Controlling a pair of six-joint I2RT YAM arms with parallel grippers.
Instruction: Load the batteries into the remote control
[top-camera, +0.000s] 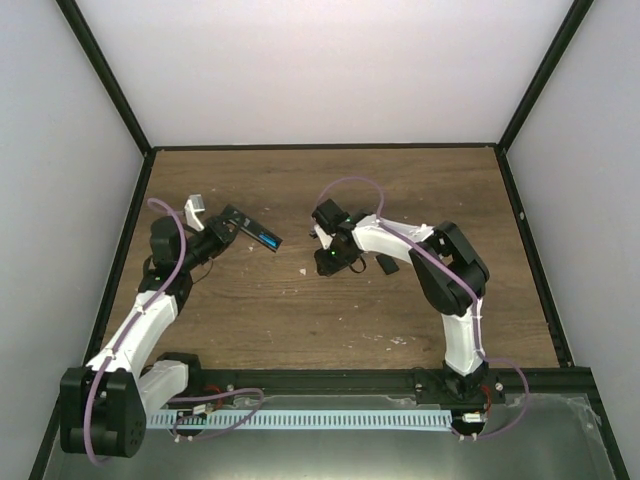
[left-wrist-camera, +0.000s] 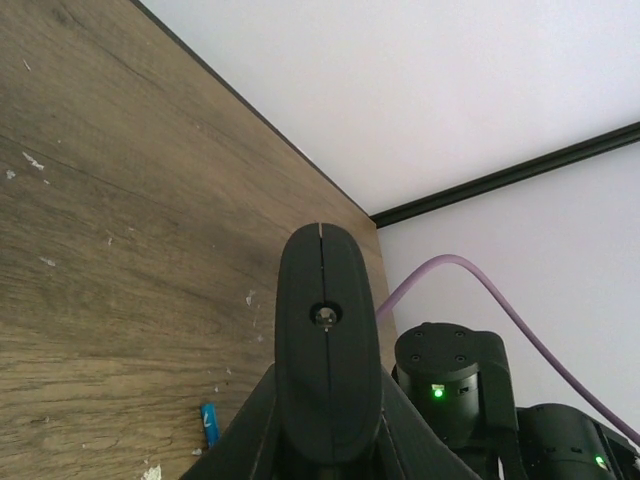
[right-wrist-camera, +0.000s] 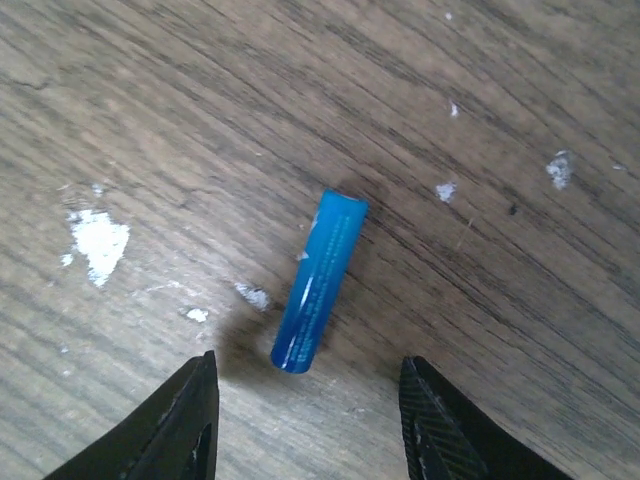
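Well, the left gripper (top-camera: 221, 233) was clamped on the remote (top-camera: 247, 229), its two fingers drawn in tight against the black body (the left wrist view showed the remote's rounded end, with a finger on either side). At the remote's free end, the one away from that gripper, one battery (top-camera: 267, 240) showed as a blue strip lying along the bar; whether it was fully seated I could not tell. The other battery (right-wrist-camera: 318, 283) lay flat on the table (top-camera: 300, 185) to the right of the remote, well apart from it and a little askew to the line of the right arm's fingers (right-wrist-camera: 190, 425). The right gripper (right-wrist-camera: 308, 368) hung nose-down over it, those fingers moderately parted, one to each side of the battery's near end and touching nothing. White specks (right-wrist-camera: 100, 240) were scattered around that battery. Farther right of the remote, past the right gripper, the small black cover (top-camera: 385, 265) lay on the wood
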